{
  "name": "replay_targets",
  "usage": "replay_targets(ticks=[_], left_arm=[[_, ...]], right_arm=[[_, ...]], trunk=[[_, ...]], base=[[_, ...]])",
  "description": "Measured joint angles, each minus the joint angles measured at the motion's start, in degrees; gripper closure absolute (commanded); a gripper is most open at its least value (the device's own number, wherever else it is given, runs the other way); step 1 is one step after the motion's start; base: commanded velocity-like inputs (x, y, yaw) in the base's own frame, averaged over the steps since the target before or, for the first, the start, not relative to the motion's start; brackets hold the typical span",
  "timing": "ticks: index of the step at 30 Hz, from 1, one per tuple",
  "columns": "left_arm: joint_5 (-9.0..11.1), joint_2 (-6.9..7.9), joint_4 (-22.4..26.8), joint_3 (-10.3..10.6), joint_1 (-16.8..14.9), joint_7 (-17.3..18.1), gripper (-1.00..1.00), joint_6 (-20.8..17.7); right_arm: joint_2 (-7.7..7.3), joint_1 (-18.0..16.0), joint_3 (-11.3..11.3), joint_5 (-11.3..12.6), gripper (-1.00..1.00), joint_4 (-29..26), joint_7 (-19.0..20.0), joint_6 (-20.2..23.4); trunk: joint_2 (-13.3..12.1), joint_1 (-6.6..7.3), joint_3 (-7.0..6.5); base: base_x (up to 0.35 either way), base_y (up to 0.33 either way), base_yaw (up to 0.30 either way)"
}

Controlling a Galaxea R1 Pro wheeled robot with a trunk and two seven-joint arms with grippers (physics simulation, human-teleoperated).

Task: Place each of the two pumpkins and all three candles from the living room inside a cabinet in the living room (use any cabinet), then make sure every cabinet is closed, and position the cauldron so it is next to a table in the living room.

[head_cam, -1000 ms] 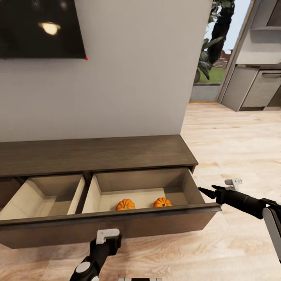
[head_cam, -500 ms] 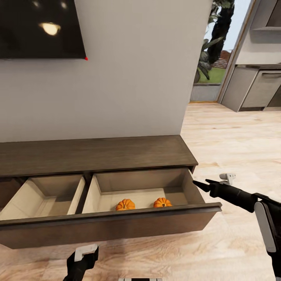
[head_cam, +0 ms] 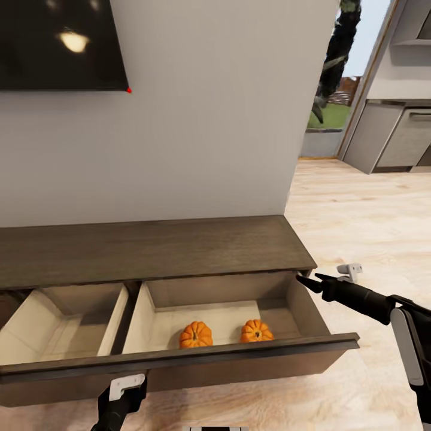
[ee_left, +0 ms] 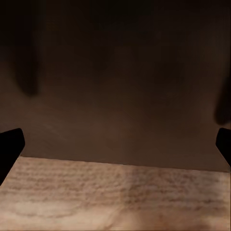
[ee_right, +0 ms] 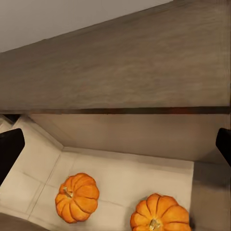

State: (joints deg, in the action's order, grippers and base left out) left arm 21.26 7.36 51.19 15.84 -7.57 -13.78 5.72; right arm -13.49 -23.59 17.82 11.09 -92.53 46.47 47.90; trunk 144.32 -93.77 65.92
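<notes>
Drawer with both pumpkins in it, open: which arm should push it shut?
Probably left. The left gripper sits low, right in front of the open drawer's front panel; its wrist view faces that dark wood close up. The right gripper is off at the drawer's side wall, near the cabinet corner.

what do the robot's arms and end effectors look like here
The right arm is matte black with a white panel edged in grey near the wrist, narrowing to a black end effector with slim pointed fingers. A small white bracket sits on top. The left end effector is a black body with a similar white bracket.
</notes>
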Motion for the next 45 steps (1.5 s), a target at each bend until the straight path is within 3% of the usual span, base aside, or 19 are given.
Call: replay_targets(ticks=[28,45], left_arm=[[0.05,-0.02,-0.18,0.02,0.00,0.00,-1.00,0.04],[-0.07,-0.16,-2.51,0.09,-0.02,-0.10,-1.00,2.42]], right_arm=[[-0.20,-0.01,0.06,0.02,-1.00,0.00,0.11,-0.11],[-0.24,-0.01,0.05,0.00,-1.00,-0.01,0.12,-0.11]], trunk=[[0.00,0.00,0.00],[0.00,-0.03,0.00]], base=[[0.311,0.072,0.000],[0.097,0.007,0.000]])
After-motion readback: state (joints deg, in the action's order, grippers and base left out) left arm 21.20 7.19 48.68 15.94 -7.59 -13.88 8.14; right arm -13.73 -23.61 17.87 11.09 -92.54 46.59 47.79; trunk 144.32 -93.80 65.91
